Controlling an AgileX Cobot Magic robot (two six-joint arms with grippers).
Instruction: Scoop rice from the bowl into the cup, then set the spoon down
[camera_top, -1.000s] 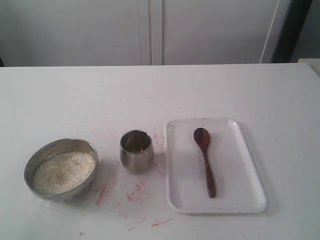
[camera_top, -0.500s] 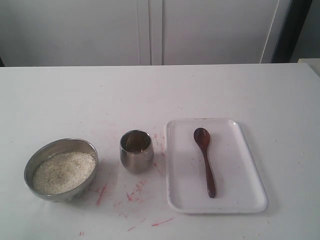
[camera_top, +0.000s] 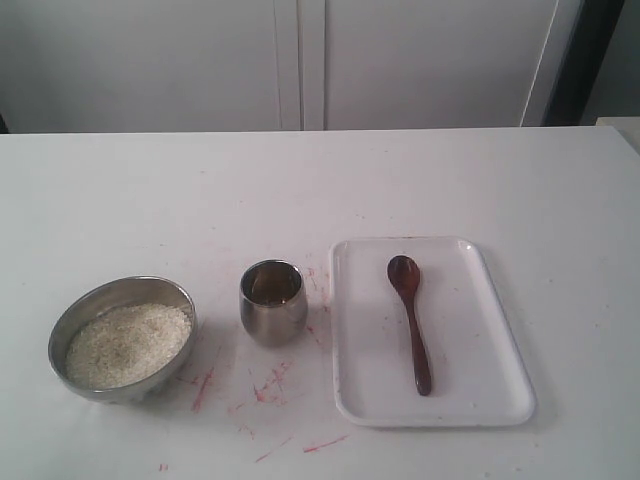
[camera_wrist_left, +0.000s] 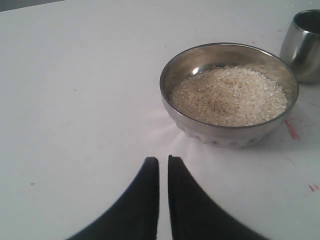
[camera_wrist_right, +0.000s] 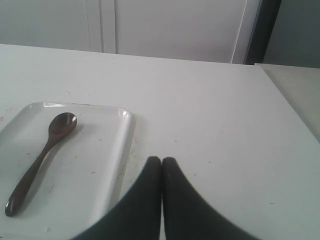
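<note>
With my right gripper (camera_wrist_right: 161, 161) pressed together (left gripper (camera_wrist_left: 163, 161) nearly so), I could skid the thin spoon (camera_top: 409, 320) across its tray (camera_top: 480, 395) unless I spread first

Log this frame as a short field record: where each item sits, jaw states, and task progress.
bowl: on the table, left of the cup, holding rice
cup: upright, between bowl and tray; no rice visible inside
spoon: lying on the white tray, head away from camera
left gripper: jaws nearly together, empty, near bowl
right gripper: jaws shut, empty, beside tray
progress: spoon not yet picked up
</note>
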